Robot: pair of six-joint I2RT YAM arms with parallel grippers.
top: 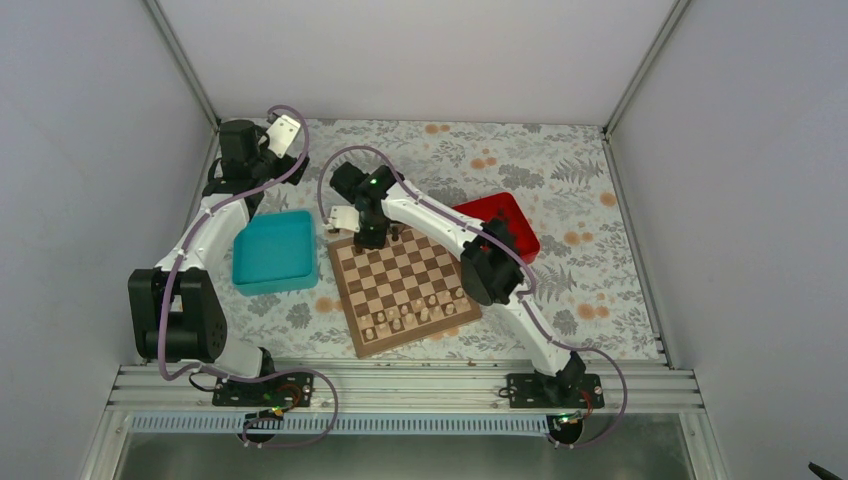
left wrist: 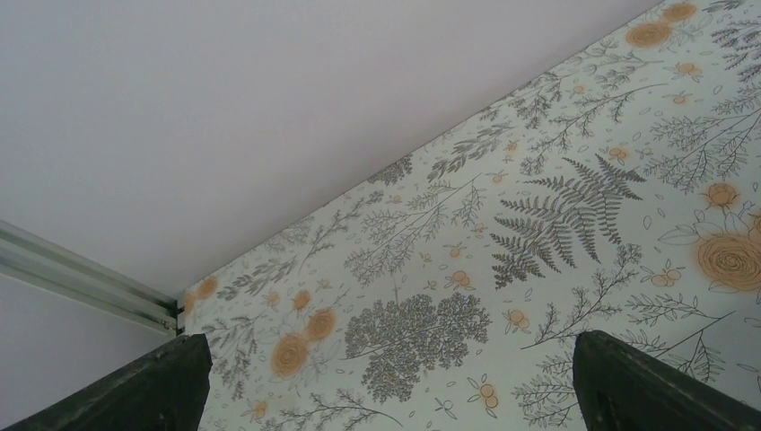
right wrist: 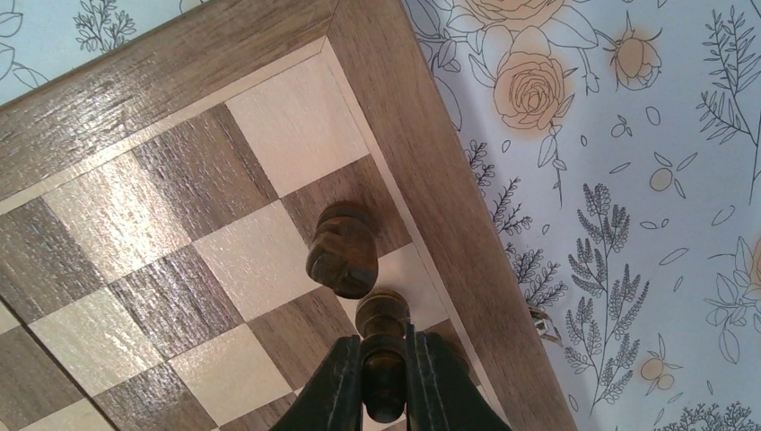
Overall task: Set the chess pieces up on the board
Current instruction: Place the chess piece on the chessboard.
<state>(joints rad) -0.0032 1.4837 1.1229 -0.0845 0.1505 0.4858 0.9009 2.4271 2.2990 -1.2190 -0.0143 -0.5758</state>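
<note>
**A:** From overhead, where does the board sit?

**B:** The board [top: 405,290] lies in the middle of the table [top: 560,170], turned a little. The teal tray [top: 275,250] is just beside its left edge and the red tray [top: 505,225] is near its far right corner. Cream chessmen [top: 410,315] stand in the rows along its near edge.

**A:** And the arms?

**B:** The right gripper [top: 371,238] points down at the board's far left corner. The left gripper [top: 287,130] is at the table's far left corner, well apart from the board. From up here I cannot tell how either set of jaws stands.

**A:** What does the left wrist camera give?

**B:** Its two fingers [left wrist: 153,386] stand wide apart at the bottom corners of the view with nothing between them. Beyond them there is only the flowered table top meeting the wall.

**A:** And the right wrist?

**B:** There the jaws are clamped together on a dark chessman [right wrist: 383,314], gripped by its upper part with its rounded foot poking out past the fingertips. It hangs over the outermost row of squares, along the board's border. A second dark piece, which looks like a knight [right wrist: 343,251], stands just beside it in the same row, nearer the corner, on the second square from it. The held piece's foot shows just beyond the fingertips, but I cannot tell whether it touches the board.
</note>
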